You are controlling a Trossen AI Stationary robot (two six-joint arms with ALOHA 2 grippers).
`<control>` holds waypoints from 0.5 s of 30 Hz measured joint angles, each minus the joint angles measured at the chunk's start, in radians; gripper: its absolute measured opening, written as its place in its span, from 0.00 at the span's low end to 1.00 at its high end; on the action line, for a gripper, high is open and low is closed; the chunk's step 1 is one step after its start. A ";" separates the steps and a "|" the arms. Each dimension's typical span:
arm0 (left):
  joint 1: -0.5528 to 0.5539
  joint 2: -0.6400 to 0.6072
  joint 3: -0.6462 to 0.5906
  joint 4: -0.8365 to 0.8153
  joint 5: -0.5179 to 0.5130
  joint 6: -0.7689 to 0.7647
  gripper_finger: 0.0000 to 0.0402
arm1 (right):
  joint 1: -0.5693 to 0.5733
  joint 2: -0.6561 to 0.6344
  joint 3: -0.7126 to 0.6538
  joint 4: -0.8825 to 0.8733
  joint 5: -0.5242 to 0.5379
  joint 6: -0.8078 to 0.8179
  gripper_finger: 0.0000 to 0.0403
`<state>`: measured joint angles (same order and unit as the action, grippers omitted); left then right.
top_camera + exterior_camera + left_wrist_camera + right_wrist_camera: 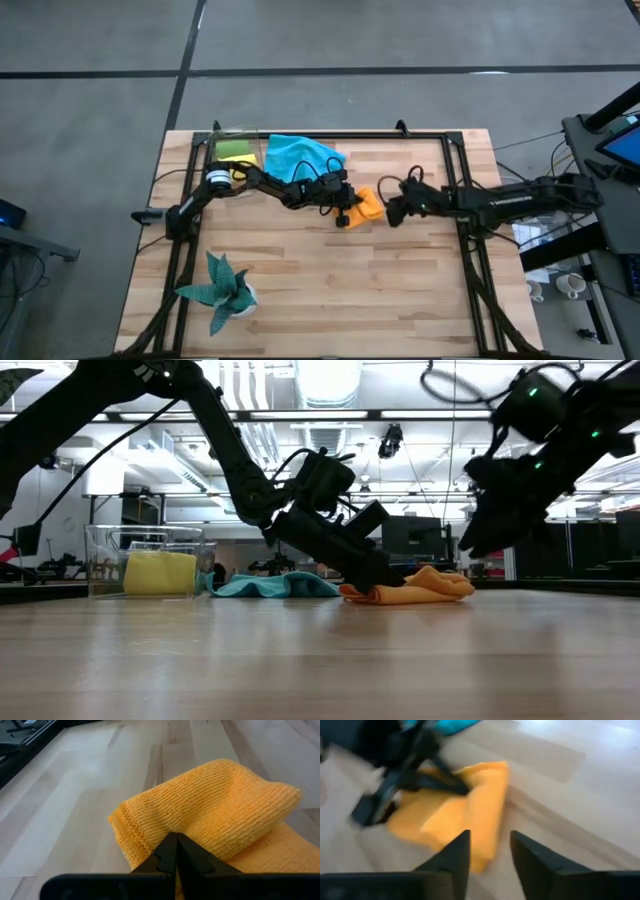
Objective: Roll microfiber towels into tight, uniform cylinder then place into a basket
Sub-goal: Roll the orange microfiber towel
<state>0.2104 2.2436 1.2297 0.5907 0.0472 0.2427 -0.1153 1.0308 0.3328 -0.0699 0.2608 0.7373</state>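
The orange towel (pixel 370 205) lies partly rolled on the table's middle, its folded-over part (pixel 215 805) resting on its flat layer. My left gripper (pixel 176 842) is shut at its near-left side (pixel 385 585). My right gripper (pixel 490 850) is open and hangs above the table just right of the towel (pixel 478 540), touching nothing. A blue towel (pixel 300 155) lies crumpled at the far side. The clear basket (pixel 100 560) at the far left holds a yellow towel (pixel 160 572) and a green towel (pixel 235 150). My left gripper has its shut fingertips against the base of the orange towel's folded-over part (pixel 165 832), coming in slanting down from the table's left. Whether any cloth is caught between the fingertips, I cannot tell. The towel lies on the table, slack.
A black metal frame (pixel 330 135) runs around the table's edges. A teal spiky plant in a white pot (pixel 222 290) stands at the near left. Bare wood lies between the orange towel and the near edge.
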 joint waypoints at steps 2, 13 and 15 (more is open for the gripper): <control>0.000 0.000 0.000 0.000 0.000 -0.001 0.00 | -0.051 0.033 0.000 0.012 -0.004 0.026 0.40; -0.002 0.000 0.000 -0.001 0.002 -0.003 0.00 | -0.114 0.298 0.009 0.277 -0.142 0.130 0.58; -0.002 0.000 0.000 -0.001 0.002 -0.003 0.00 | -0.109 0.330 0.010 0.291 -0.141 0.149 0.57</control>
<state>0.2081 2.2436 1.2297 0.5901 0.0496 0.2396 -0.2240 1.3604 0.3427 0.2207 0.1202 0.8863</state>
